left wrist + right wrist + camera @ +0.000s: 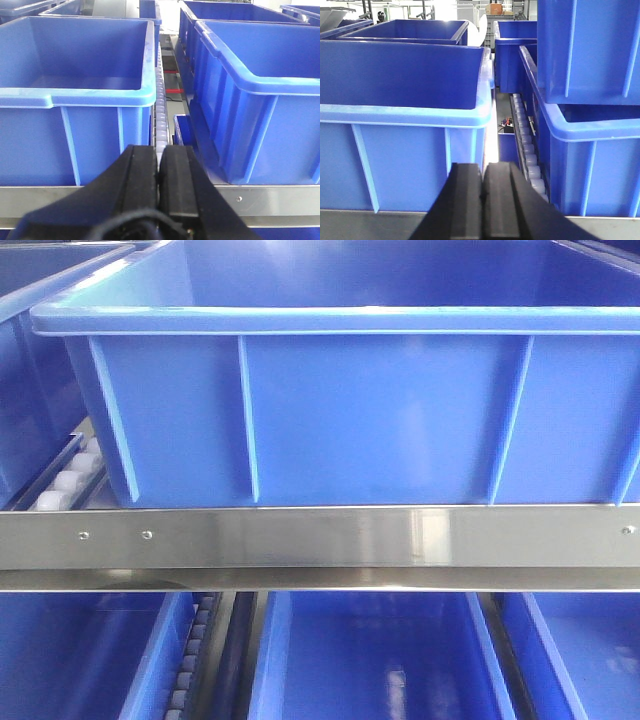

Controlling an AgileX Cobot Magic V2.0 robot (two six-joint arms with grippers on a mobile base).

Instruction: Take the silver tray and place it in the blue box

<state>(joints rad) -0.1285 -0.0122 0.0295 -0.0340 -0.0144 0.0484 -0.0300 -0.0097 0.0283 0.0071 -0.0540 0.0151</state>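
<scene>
In the front view, a roller track point(72, 478) shows at far left, only a short run of its white rollers visible beside the wall of a neighbouring crate point(25, 390) that is cut by the frame edge. The blue box point(350, 410) fills the middle, its ribbed front wall and thick rim facing the camera; its right end runs out of frame and its floor is hidden behind the near wall, so what lies inside cannot be seen. It sits just behind a steel rail point(320, 538) that spans the whole width. Below the rail, lower crates point(380, 660) are seen only in part.

The silver tray appears in none of the three views; its place cannot be told.

In the left wrist view, a blue crate point(75, 100) stands at left, its far interior visible but its floor mostly hidden. A roller strip point(160, 110) runs between it and a second crate point(260, 115) at right, which is cropped. The left gripper point(159, 170) rises from the bottom edge, jaws pressed together with nothing between them.

In the right wrist view, a crate point(405, 100) fills the left, another roller strip point(525, 135) lies right of centre, and stacked crates point(590, 90) at right are cut off. The right gripper point(482, 200) is low in frame, its jaws likewise closed and empty, its base out of view.
</scene>
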